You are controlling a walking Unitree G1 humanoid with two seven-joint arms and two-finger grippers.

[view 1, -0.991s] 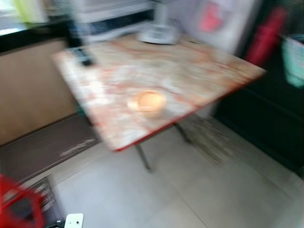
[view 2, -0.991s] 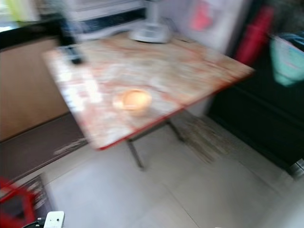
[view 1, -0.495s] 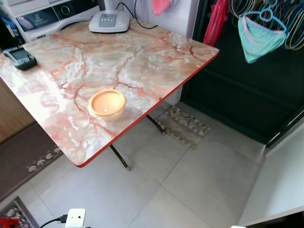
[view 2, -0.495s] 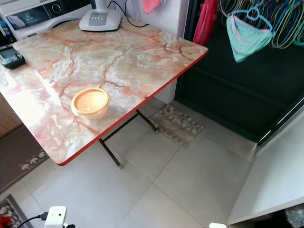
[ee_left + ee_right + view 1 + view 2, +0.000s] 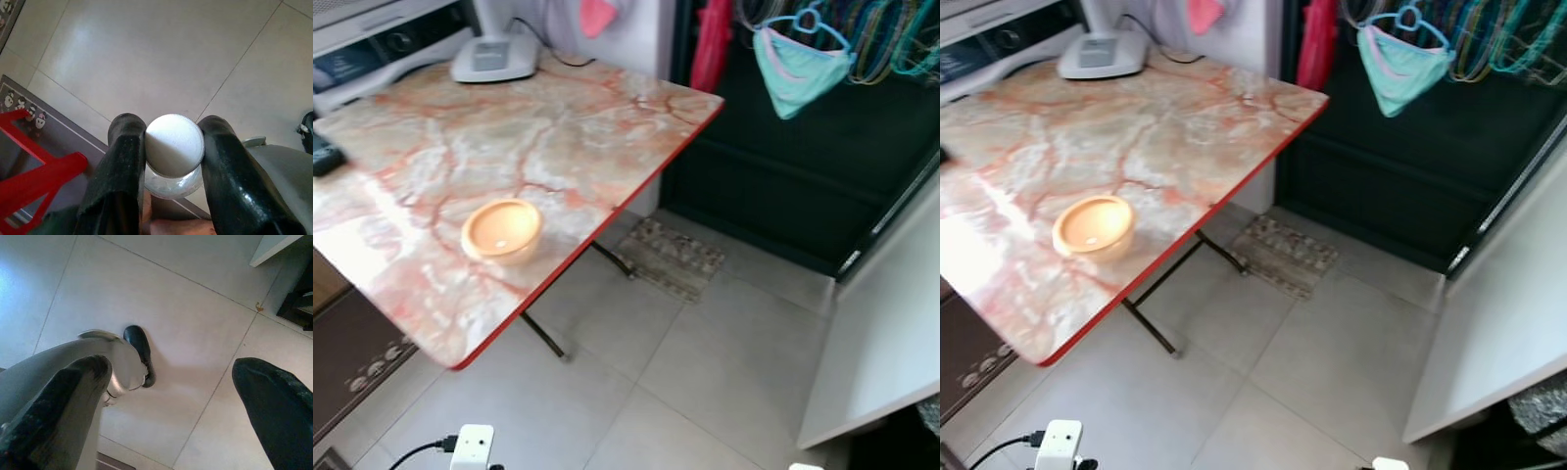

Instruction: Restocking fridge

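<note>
Folding table (image 5: 636, 166) at left of scene. Bowl (image 5: 502, 229) on tabletop near front edge. Fan base (image 5: 495, 57) at tabletop's back edge, washing machine (image 5: 372, 39) just behind. Doormat (image 5: 671, 258) on floor (image 5: 705, 382) right of table, before doorway. Garment on hanger (image 5: 795, 65) hangs above, right of tabletop's far corner.
</note>
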